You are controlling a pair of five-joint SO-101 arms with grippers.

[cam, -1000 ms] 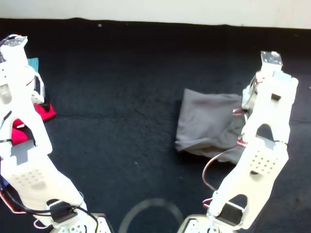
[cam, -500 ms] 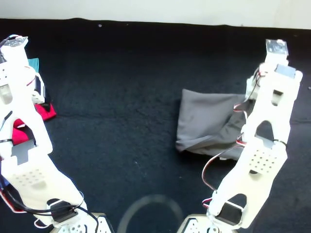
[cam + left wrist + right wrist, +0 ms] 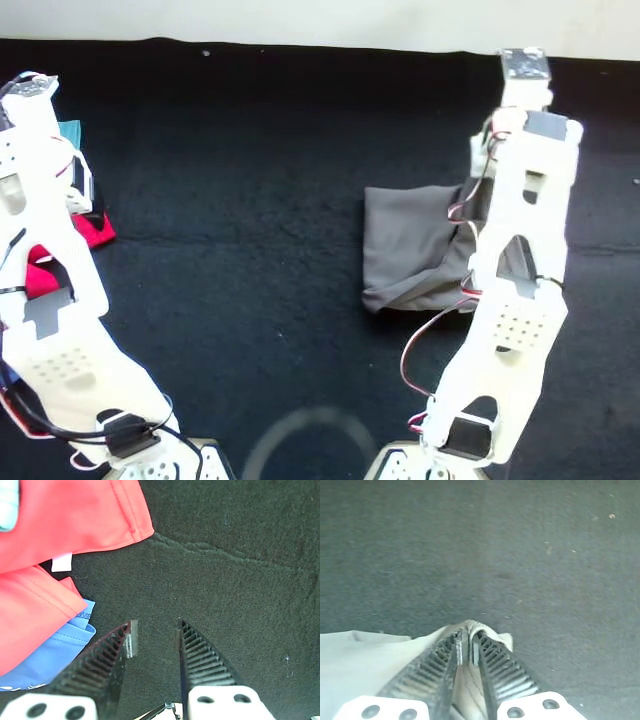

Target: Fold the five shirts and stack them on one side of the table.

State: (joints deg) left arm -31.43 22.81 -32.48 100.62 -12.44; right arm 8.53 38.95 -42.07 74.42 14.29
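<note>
My right hand [image 3: 468, 642] is clamped tight on a pinched-up fold at the edge of the grey shirt [image 3: 410, 245], which lies partly folded on the dark table [image 3: 250, 150]. Well apart from the grey shirt, on the left arm's side, my left hand [image 3: 155, 630] hangs with fingers parted over bare table, just beside the red shirt [image 3: 75, 515] and the blue shirt [image 3: 55, 650].

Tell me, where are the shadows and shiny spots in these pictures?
High view: a pale ring hangs near the table's front edge, maybe a lens reflection; the gray shirt darkens beside the right arm. Left wrist view: shade under the red shirt's top fold. Right wrist view: even light, no glare on the claw.
</note>
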